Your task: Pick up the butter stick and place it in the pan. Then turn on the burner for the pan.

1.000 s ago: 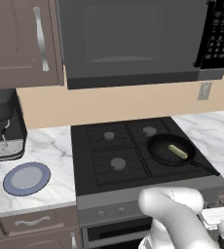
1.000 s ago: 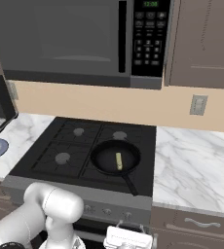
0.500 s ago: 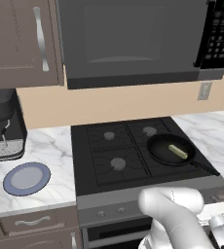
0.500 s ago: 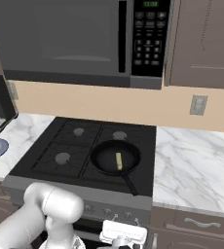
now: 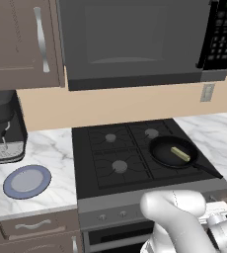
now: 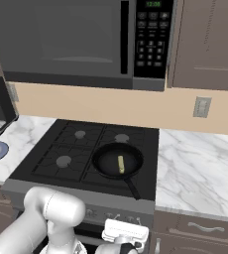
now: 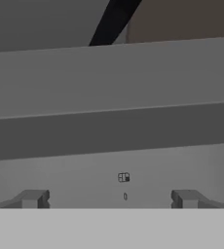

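The butter stick lies inside the pan, right of centre in the left base view and near the middle of the right base view, so the first half of the task looks done: the yellowish bar rests flat on the black pan floor, free of any grip. The pan sits on the front right burner of the stove, its long handle pointing toward the stove's front edge, which is why that burner is the one to be lit. The gripper is low, at the bottom edge of the right base view, in front of the stove's front panel and below the pan handle; I judge it has been placed there to reach the knobs on that panel. In the hand view the two fingers rise at the lower left and lower right, spread wide with nothing between them, and they face a grey panel with a small burner marking at lower centre, likely the label of a knob. The wide spread suits closing around a round knob. The blue-grey plate on the countertop at lower left plays no part.
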You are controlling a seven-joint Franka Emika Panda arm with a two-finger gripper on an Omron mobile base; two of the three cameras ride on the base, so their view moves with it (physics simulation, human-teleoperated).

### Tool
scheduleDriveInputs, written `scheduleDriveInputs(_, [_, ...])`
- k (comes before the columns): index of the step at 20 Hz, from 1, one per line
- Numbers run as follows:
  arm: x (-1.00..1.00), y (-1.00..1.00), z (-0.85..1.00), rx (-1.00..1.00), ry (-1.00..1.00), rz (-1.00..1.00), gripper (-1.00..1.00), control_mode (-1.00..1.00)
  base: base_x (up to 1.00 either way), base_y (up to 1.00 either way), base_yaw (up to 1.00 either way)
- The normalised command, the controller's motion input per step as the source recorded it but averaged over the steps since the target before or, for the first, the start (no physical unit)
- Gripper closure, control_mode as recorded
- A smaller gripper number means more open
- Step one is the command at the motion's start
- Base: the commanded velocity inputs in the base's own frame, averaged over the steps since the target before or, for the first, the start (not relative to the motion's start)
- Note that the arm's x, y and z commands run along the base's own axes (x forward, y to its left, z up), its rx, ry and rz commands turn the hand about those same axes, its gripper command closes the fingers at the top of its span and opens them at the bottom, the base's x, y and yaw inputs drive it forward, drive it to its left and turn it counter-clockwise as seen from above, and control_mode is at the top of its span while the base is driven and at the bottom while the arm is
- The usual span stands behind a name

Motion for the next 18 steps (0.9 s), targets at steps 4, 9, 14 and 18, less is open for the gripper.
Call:
scheduleDriveInputs(4, [0.02, 0.0, -0.19, 0.0, 0.0, 0.0, -1.0, -1.0, 0.0, 0.0, 0.0])
scheduleDriveInputs(9, [0.0, 0.0, -0.24, 0.0, 0.0, 0.0, -1.0, -1.0, 0.0, 0.0, 0.0])
scheduleDriveInputs(14, [0.0, 0.0, -0.22, 0.0, 0.0, 0.0, -1.0, -1.0, 0.0, 0.0, 0.0])
scheduleDriveInputs(18, [0.04, 0.0, -0.18, 0.0, 0.0, 0.0, -1.0, -1.0, 0.0, 0.0, 0.0])
